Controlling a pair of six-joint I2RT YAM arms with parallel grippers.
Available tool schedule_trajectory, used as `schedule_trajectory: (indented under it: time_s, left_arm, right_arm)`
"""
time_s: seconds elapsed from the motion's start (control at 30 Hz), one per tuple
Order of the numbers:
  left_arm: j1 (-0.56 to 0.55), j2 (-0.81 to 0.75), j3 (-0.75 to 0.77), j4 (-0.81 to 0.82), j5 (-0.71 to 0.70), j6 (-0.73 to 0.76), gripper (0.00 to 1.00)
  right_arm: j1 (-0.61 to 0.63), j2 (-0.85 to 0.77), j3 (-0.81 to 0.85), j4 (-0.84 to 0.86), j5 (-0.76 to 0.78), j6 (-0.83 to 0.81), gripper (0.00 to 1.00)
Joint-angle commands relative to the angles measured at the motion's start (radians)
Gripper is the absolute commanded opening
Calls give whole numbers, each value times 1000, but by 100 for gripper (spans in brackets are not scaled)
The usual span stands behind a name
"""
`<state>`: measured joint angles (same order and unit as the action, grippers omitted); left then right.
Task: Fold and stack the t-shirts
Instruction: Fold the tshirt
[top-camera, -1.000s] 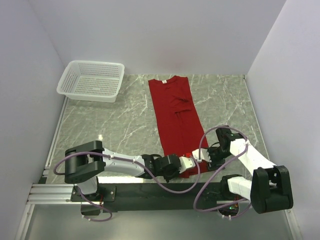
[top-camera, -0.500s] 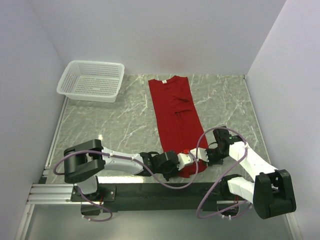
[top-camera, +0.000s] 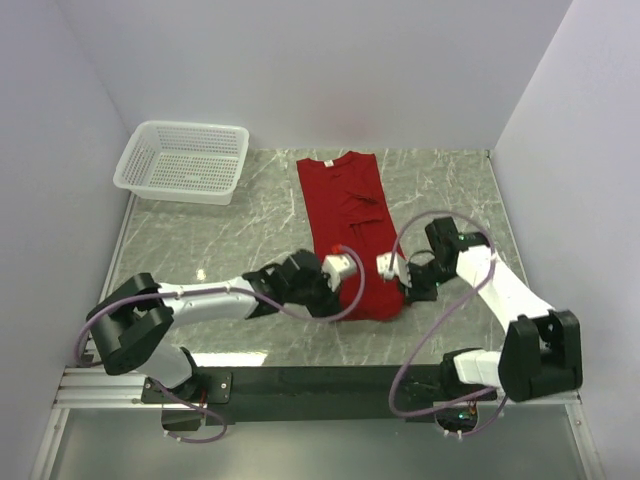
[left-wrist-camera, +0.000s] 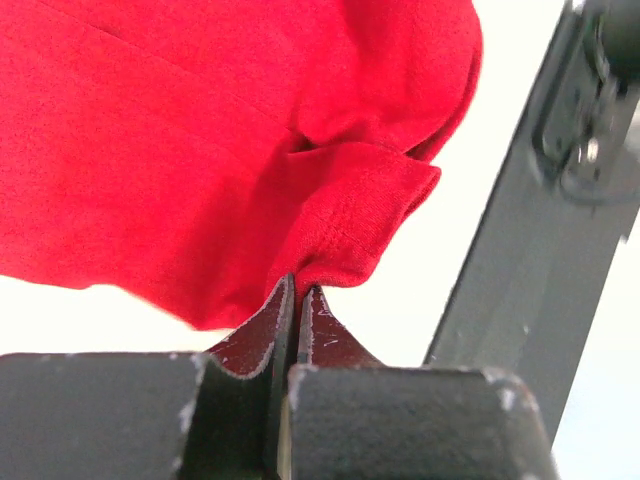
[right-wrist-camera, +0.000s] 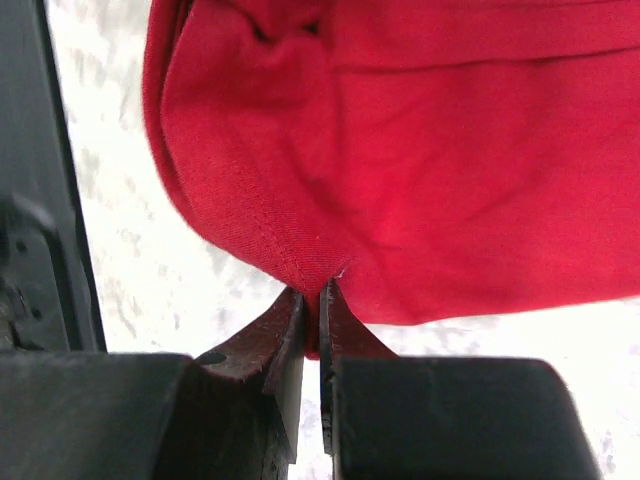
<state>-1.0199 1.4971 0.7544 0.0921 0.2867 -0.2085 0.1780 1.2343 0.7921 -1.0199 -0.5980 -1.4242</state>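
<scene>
- The left end effector (left-wrist-camera: 297, 300) has its two dark fingers pressed together on a small tuck of hemmed red cloth, with no gap showing between them.
- The right end effector (right-wrist-camera: 312, 300) is pinching a fold of the same red cloth. Only a thin slit is left between its fingers, and the fabric fills it.
- The t-shirt (top-camera: 345, 200) lies lengthwise on the table (top-camera: 230, 240). Its collar end is well beyond both end effectors, on the side away from the arm bases.
- The two end effectors sit side by side over the lower half of the t-shirt, one at each edge, and the red cloth spans the space between them.
- On the base side of the end effectors the cloth curves round in a soft, rounded fold, so this end of the t-shirt is doubled over.
- In the left wrist view a hemmed corner bunches just above the fingertips, and the rest of the cloth spreads away up and to the left.
- From overhead it is hard to tell whether the pinched edges are touching the layer beneath or are held just above it.
- A white mesh basket (top-camera: 185, 160) stands well apart from the left end effector, far off to its left at the back corner of the table.
</scene>
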Motion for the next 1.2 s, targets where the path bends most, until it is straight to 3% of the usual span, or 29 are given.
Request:
schedule_trajectory:
  time_s: [0.0, 0.17, 0.3, 0.5, 0.77, 1.17]
  left_arm:
    - [102, -32, 66, 11, 127, -25, 1]
    - [269, 89, 251, -61, 178, -20, 1]
    - [351, 218, 419, -143, 132, 17, 1]
    - [437, 443, 647, -253, 80, 23, 1]
    - [475, 499, 700, -230, 43, 4, 1]
    - [485, 572, 807, -262, 49, 15, 1]
  right_arm:
    - [-20, 98, 131, -16, -83, 173, 0]
    - [-40, 330, 384, 61, -92, 424, 0]
    - [-60, 499, 597, 98, -66, 629, 0]
    - [-60, 714, 881, 158, 4, 794, 0]
    - [-60, 833, 995, 191, 27, 883, 0]
    - [-57, 841, 983, 259, 72, 962, 0]
